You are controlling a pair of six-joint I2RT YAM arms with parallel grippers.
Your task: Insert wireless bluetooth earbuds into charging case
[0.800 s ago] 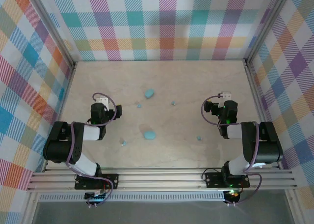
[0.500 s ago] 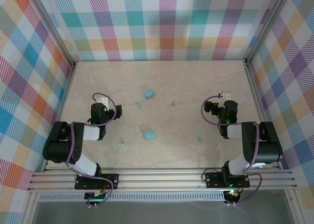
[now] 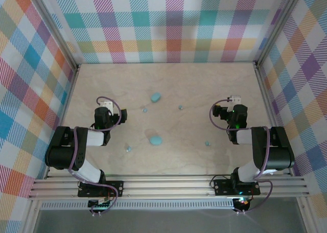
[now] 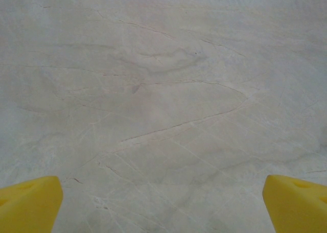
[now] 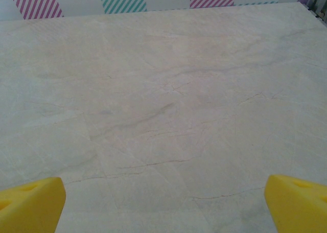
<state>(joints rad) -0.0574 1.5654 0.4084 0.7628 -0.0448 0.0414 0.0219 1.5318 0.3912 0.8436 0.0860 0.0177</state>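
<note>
Two light-blue oval charging cases lie on the table, one (image 3: 156, 96) farther back and one (image 3: 156, 140) nearer the arms. Several tiny light-blue earbuds are scattered round them: one (image 3: 144, 110) left of centre, one (image 3: 180, 107) right of centre, one (image 3: 128, 148) near left, one (image 3: 208, 143) near right. My left gripper (image 3: 104, 107) rests left of them, my right gripper (image 3: 235, 102) right of them, both apart from every piece. In the wrist views the left gripper (image 4: 163, 207) and right gripper (image 5: 163, 205) stand open over bare table, yellow fingertips (image 4: 28, 202) (image 5: 299, 202) wide apart.
The pale marbled table (image 3: 204, 79) is boxed in by plaid walls (image 3: 168, 23) on the back, left and right. An aluminium rail (image 3: 168, 184) with the arm bases runs along the near edge.
</note>
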